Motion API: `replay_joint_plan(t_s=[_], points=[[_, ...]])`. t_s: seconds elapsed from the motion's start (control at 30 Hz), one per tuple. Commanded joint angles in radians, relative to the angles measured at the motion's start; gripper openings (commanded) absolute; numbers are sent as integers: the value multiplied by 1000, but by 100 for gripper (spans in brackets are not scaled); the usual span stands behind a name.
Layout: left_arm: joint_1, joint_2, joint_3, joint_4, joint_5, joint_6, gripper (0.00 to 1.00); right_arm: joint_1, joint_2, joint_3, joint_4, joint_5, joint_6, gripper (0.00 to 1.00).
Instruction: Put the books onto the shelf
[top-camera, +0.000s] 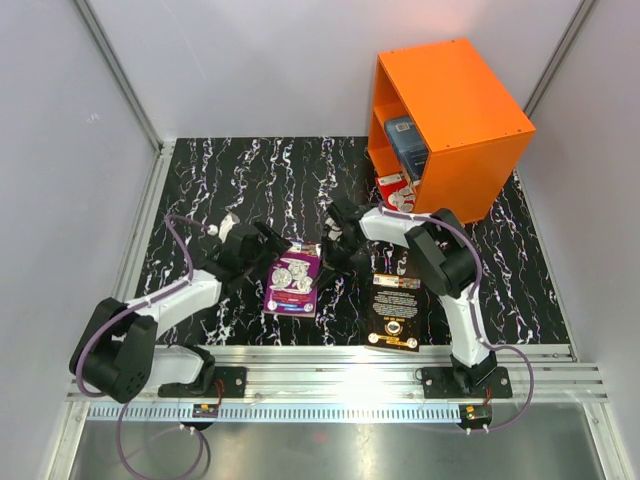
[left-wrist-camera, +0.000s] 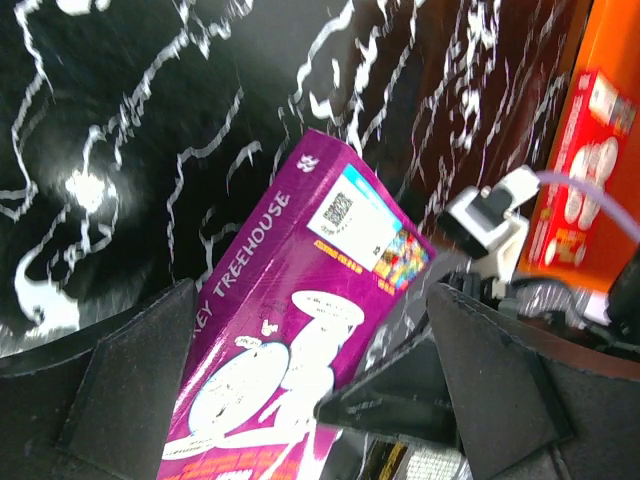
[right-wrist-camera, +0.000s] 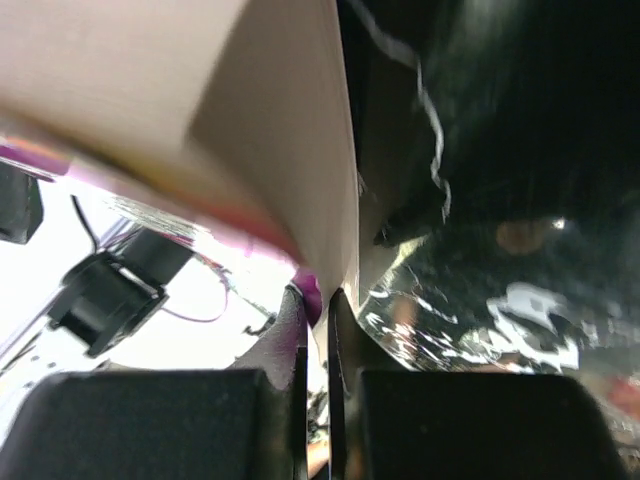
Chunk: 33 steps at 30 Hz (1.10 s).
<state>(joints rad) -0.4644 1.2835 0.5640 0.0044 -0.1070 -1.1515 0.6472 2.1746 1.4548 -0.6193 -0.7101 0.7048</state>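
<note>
Our right gripper (right-wrist-camera: 318, 300) clamped the purple-backed book (top-camera: 293, 280), seemingly just a corner between its fingers; lifting could pivot it loose. Left gripper (left-wrist-camera: 310, 290) gaped.

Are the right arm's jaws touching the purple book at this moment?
Touching. In the right wrist view, the purple book has its page edge running down between the right arm's jaws, which are shut on it with no gap.

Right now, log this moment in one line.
right fingers: shut on purple book | left fingers: open near it | black book: on table | shelf: grey book, red book inside
</note>
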Motion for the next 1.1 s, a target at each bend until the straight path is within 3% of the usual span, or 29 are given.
replay_joint_plan(t_s=[0.0, 0.1, 0.23, 0.43, 0.53, 0.7, 0.93, 1.07], points=[[-60, -39, -12, -43, 266, -2, 99, 43, -122, -28, 171, 175, 15, 0], [-43, -32, -96, 40, 302, -5, 99, 43, -212, -22, 153, 185, 12, 0], [-25, 74, -217, 309, 427, -94, 99, 43, -274, -31, 156, 204, 16, 0], [-36, 282, -277, 922, 582, -221, 99, 43, -269, -88, 180, 202, 13, 0], [-39, 396, -259, 1055, 621, -275, 99, 40, -297, -112, 194, 199, 19, 0], [-39, 413, -263, 1017, 583, -254, 99, 8, -404, -99, 138, 199, 7, 0], [-40, 346, -148, 660, 612, -65, 99, -44, -541, -19, -6, 231, -53, 0], [-42, 396, -119, 802, 705, -91, 99, -76, -565, -7, -48, 236, -79, 0]])
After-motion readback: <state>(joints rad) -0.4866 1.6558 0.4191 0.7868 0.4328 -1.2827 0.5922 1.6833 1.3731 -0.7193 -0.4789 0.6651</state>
